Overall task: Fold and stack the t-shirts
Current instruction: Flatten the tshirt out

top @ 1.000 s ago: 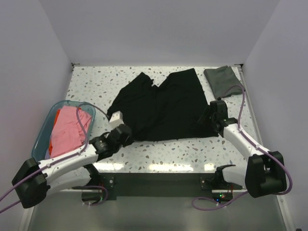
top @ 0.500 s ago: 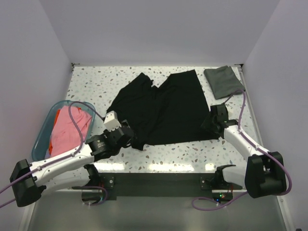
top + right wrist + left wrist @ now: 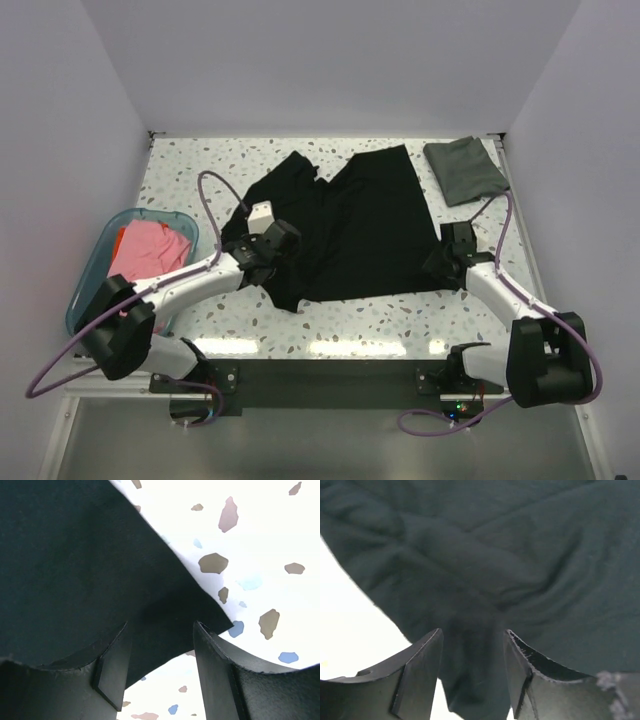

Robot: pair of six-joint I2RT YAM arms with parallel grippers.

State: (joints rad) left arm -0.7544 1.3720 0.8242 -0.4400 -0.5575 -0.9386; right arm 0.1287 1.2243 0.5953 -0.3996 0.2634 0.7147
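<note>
Well, early days: black t-shirt [image 3: 350, 230] sprawls unfolded beneath left gripper [image 3: 472, 672] and right gripper [image 3: 160, 667], fingers parted, gripping nothing; grey-green t-shirt [image 3: 465, 170] lies folded beyond the right fingers, pink t-shirt [image 3: 150, 255] untouched.

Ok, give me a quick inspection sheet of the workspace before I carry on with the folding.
Surface: speckled terrazzo table, glare along the near edge.
Job's things: black t-shirt spread unfolded mid-table; grey-green t-shirt folded at the far right corner; pink t-shirt and orange-red t-shirt in the teal tub at left.
Clutter: nothing seen.
Tools: left tool open over the black shirt's left side; right tool open at its near right corner.
Cables: purple cables loop above both arms.
Surroundings: plain white walls on three sides.
</note>
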